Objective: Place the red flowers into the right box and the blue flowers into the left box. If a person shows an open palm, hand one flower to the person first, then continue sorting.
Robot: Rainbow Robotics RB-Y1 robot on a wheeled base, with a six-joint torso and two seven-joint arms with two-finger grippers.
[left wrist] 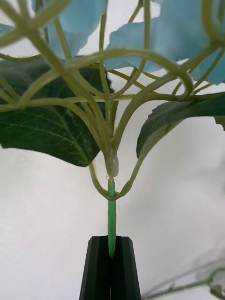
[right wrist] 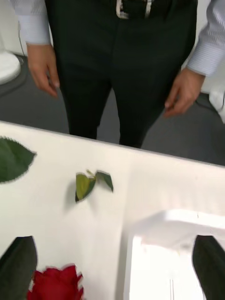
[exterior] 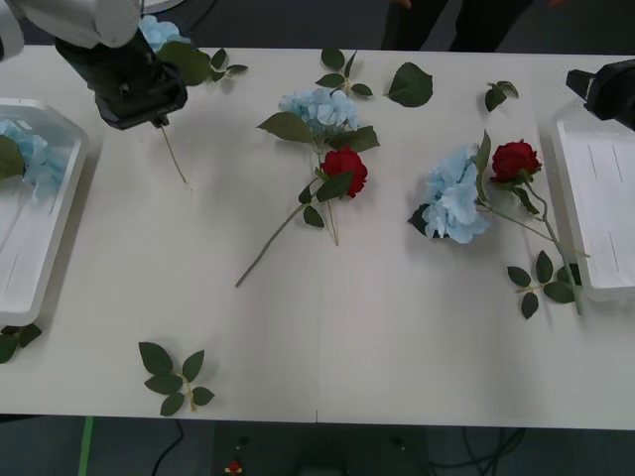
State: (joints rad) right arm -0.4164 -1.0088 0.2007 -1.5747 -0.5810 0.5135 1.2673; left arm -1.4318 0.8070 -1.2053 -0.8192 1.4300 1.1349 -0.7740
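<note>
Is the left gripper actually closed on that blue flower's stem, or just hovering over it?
Closed on it. In the left wrist view the left gripper has its black fingers pressed together with the blue flower's green stem clamped between them.

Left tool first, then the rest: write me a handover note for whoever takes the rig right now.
Left tool: shut on a blue flower stem, far left of table.
Right tool: open, over the right box, which holds no flowers.
Done: one blue flower in the left box.
Left: two red flowers, two more blue ones, mid-table.
The person's hands hang down, no open palm.
</note>
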